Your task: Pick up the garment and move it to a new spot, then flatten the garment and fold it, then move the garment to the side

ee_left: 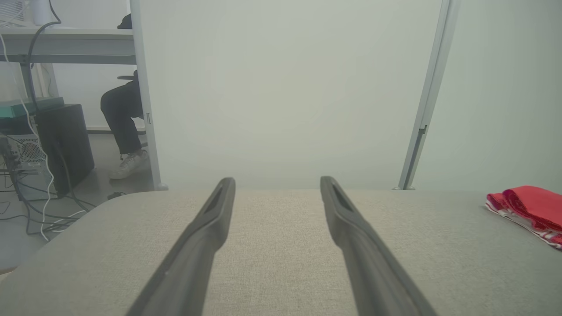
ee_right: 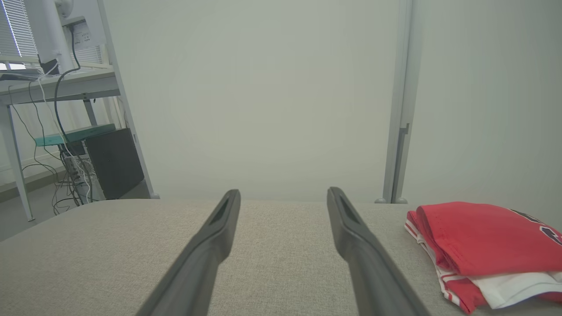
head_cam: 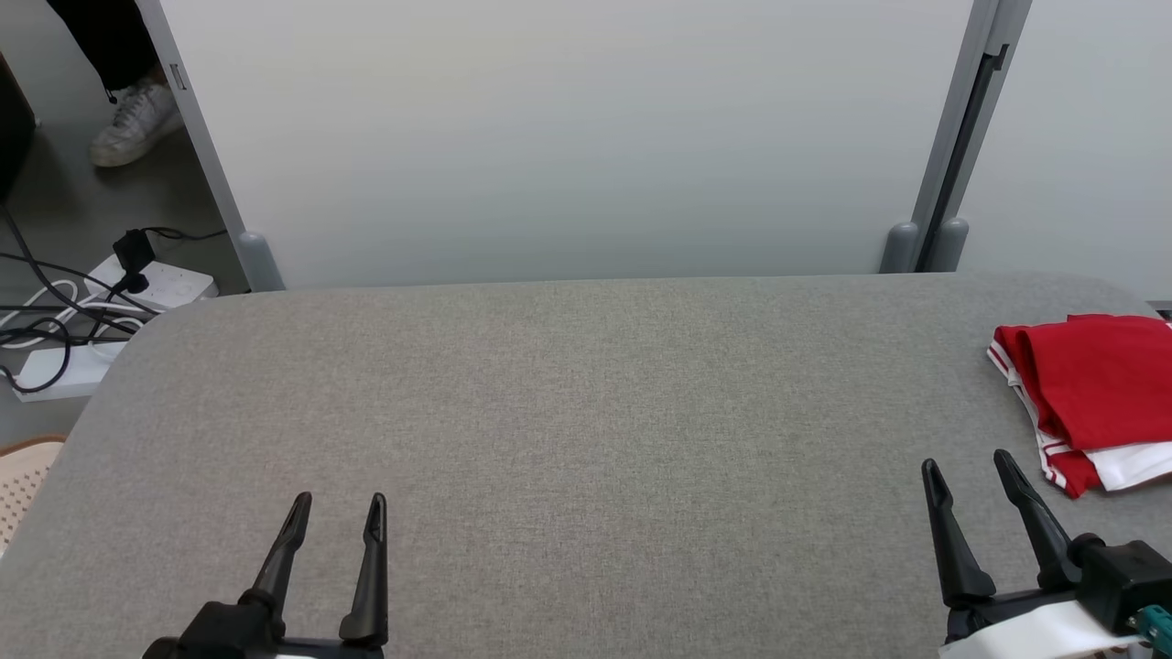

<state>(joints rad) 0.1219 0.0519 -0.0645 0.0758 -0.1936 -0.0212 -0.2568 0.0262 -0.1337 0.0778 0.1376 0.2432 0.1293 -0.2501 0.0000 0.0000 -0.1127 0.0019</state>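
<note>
With left hand (head_cam: 340, 499) and right hand (head_cam: 967, 460) both gaping empty, we are facing the garment (head_cam: 1090, 384) at two o'clock of the nearer right.

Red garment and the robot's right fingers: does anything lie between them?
Nothing. In the head view, bare grey table separates the right fingers from the folded red garment; the right wrist view agrees.

Garment (head_cam: 1090, 394) lies on the table (head_cam: 586, 412) at its right edge, just beyond and right of my right fingers (head_cam: 952, 540), well apart from my left fingers (head_cam: 371, 567) at near left; panel wall (head_cam: 568, 137) behind, power strips (head_cam: 160, 282) on the floor (head_cam: 55, 201) far left.
</note>
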